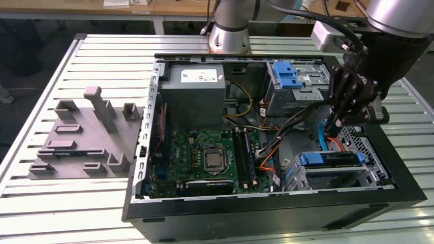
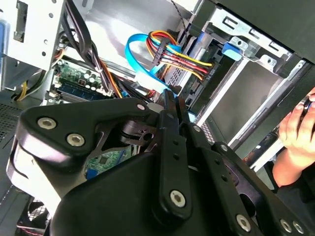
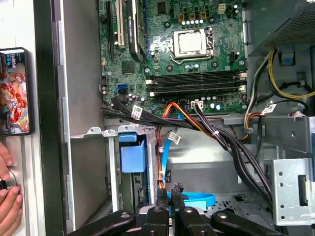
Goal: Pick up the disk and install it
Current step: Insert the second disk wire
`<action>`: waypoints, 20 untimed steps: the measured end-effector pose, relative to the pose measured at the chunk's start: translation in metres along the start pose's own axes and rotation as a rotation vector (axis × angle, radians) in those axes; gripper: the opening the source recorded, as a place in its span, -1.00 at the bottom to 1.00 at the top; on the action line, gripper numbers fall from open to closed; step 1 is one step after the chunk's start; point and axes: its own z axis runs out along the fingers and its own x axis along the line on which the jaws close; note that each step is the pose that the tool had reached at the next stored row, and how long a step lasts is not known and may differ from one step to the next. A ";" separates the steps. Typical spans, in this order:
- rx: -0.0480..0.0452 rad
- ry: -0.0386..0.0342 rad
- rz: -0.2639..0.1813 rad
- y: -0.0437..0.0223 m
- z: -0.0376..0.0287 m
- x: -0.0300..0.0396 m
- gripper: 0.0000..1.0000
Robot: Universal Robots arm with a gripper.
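The gripper point(image 1: 337, 122), its fingers closed on the blue cable, hangs inside the open computer case point(image 1: 142, 152), above the disk point(image 1: 330, 159) seated in the cage near the case's front corner.

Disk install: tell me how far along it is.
Looks done: the disk sits in the drive bay, blue bracket showing. In hand: no disk; the hand hovers above that bay, gripping the blue cable. Left: full seating cannot be told.

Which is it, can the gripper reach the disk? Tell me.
Probably yes: the gripper hangs close above the disk, which sits in its open-topped cage. A blue cable is between the fingers and might snag.
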 end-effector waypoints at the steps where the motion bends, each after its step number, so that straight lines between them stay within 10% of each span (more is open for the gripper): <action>1: 0.0002 0.0006 0.000 -0.0001 0.0007 0.0012 -0.65; 20: 0.0140 0.0009 -0.001 -0.0010 0.0140 0.0149 -0.65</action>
